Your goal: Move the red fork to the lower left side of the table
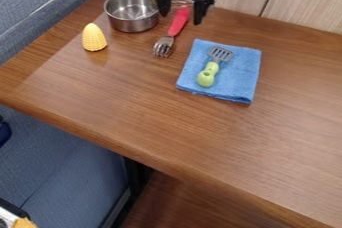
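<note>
Apparently the grasping step is in hand: beside the steel pot (133, 21) lies the red-handled fork (177, 26), the gripper (180, 19) is over its handle with fingers spread, and next it must close there.

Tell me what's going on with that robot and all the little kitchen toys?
A black robot gripper is over the red fork, its jaws open on either side of the handle. The job is to move the fork to the lower left of the table, but it lies near the back, beside the metal pot. The yellow corn and the green spatula on its blue cloth are just lying around.
</note>
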Motion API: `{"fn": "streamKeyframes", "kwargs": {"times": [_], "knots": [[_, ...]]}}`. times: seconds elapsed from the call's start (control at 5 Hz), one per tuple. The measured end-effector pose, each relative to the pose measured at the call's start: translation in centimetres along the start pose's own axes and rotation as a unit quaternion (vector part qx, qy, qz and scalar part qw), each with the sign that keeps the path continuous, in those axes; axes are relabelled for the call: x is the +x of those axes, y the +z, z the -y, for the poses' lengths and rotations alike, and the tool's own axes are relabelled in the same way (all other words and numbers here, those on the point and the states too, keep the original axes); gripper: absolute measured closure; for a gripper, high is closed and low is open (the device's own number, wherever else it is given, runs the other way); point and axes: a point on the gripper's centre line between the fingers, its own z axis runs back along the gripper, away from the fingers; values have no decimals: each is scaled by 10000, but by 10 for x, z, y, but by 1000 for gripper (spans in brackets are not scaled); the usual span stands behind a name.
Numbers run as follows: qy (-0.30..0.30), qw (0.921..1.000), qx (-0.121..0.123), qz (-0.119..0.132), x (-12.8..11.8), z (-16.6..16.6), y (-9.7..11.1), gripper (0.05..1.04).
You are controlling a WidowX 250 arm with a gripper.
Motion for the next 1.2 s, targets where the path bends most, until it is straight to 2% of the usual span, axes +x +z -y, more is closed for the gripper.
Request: {"fn": "streamKeyframes", "kwargs": {"times": [0.2, 0.4, 0.6, 1.0, 1.2], "knots": [[83, 9996, -122, -256, -6, -6, -27, 83], [-41, 9993, -143, -338, -8, -5, -34, 83], [-79, 9992, -159, -368, -7, -5, -35, 126], [-138, 9995, -104, -261, -3, -4, -36, 698], [-214, 9994, -102, -252, -3, 0, -36, 783]]}}
